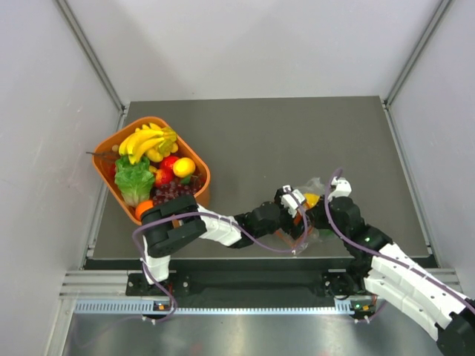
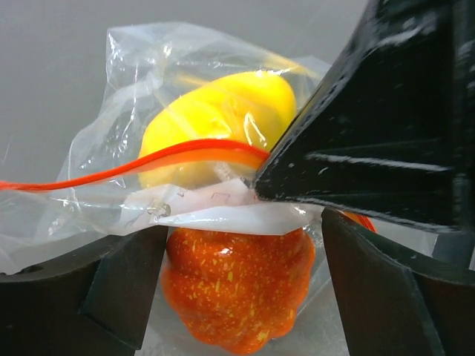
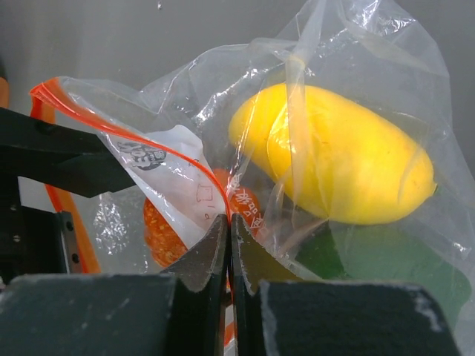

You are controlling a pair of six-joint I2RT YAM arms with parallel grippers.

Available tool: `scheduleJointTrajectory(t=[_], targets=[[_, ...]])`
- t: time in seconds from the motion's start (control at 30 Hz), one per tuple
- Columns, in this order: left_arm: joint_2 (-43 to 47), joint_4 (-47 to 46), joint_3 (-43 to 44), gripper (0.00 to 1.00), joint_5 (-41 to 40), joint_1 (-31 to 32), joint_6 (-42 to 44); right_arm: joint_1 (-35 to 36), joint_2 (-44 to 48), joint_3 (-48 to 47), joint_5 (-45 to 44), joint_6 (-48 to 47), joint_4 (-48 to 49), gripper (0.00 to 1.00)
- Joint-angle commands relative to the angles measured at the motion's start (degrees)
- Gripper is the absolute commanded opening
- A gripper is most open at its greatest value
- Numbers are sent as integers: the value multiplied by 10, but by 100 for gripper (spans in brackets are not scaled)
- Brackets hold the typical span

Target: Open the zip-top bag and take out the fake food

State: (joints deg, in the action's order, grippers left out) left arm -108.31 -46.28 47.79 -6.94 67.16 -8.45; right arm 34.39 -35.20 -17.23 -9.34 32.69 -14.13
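Observation:
The zip-top bag (image 1: 316, 184) lies near the table's front edge, right of centre, with both grippers at its mouth. In the right wrist view my right gripper (image 3: 228, 222) is shut on the bag's lip at the orange-red zip strip (image 3: 148, 141). Inside the bag are fake food pieces: a yellow fruit (image 3: 334, 163), an orange-red round fruit (image 3: 159, 230) and a dark green fruit (image 3: 378, 259). My left gripper (image 2: 245, 259) is open, its fingers standing either side of the orange-red fruit (image 2: 237, 289), with small gaps. The bag's white-labelled lip (image 2: 223, 215) crosses just above them.
An orange plastic basket (image 1: 204, 174) stands at the left of the table with bananas, lettuce, grapes and other toy fruit in it. The table's front edge (image 1: 245, 256) runs close below the bag. The right gripper's black finger (image 2: 371, 133) fills the upper right of the left wrist view.

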Motion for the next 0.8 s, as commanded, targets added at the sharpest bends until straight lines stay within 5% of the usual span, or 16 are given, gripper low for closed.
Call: scheduleJointTrajectory(t=[0.0, 0.33, 0.4, 0.53, 0.63, 0.77], targets=[[-12, 14, 11, 87, -27, -3, -5, 6, 16, 2, 12, 9, 15, 0], [1, 17, -35, 77, -29, -3, -17, 6, 51, 8, 9, 13, -3, 0], [-1, 26, -32, 67, -25, -3, -18, 6, 54, 9, 10, 14, -4, 0], [0, 33, -33, 20, -11, -3, -18, 6, 59, 7, 9, 14, -10, 0], [23, 45, -40, 1, -7, -3, -16, 6, 62, 5, 7, 12, -14, 0], [85, 91, -47, 0, 3, -3, -14, 5, 69, 1, 1, 10, -18, 0]])
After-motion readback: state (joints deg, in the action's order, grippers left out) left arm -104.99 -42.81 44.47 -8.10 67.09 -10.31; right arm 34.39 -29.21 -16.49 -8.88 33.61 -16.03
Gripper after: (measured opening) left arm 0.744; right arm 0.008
